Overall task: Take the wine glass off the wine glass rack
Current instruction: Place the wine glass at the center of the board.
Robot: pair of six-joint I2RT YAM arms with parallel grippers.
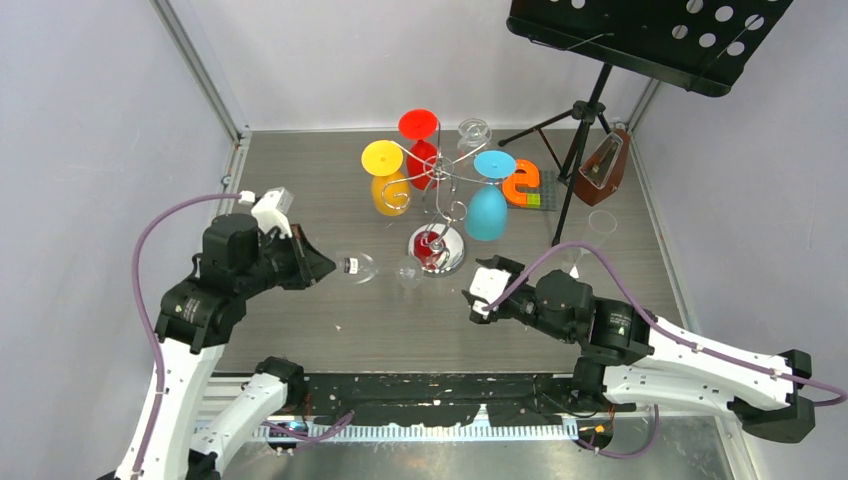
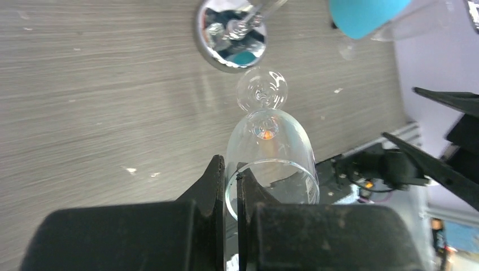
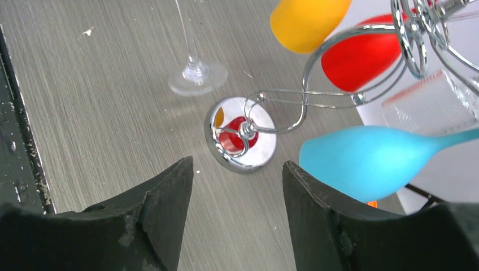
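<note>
The chrome wine glass rack [image 1: 437, 248] stands mid-table and carries a yellow glass [image 1: 386, 188], a red glass [image 1: 421, 152], a blue glass [image 1: 487, 208] and a clear one [image 1: 473, 133]. My left gripper [image 1: 328, 266] is shut on the rim of a clear wine glass [image 1: 360, 266], off the rack and just left of its base. In the left wrist view the fingers [image 2: 217, 180] pinch the bowl wall of that glass [image 2: 271, 147]. Its foot [image 3: 197, 78] is in the air above the table. My right gripper [image 1: 478, 292] is open and empty in front of the rack base [image 3: 240, 138].
A black tripod music stand [image 1: 640, 30] stands at the back right, with a brown metronome [image 1: 603, 170] and an orange block [image 1: 520, 182] beside its legs. The blue glass [image 3: 361, 161] hangs low just beyond my right fingers. White walls enclose the table.
</note>
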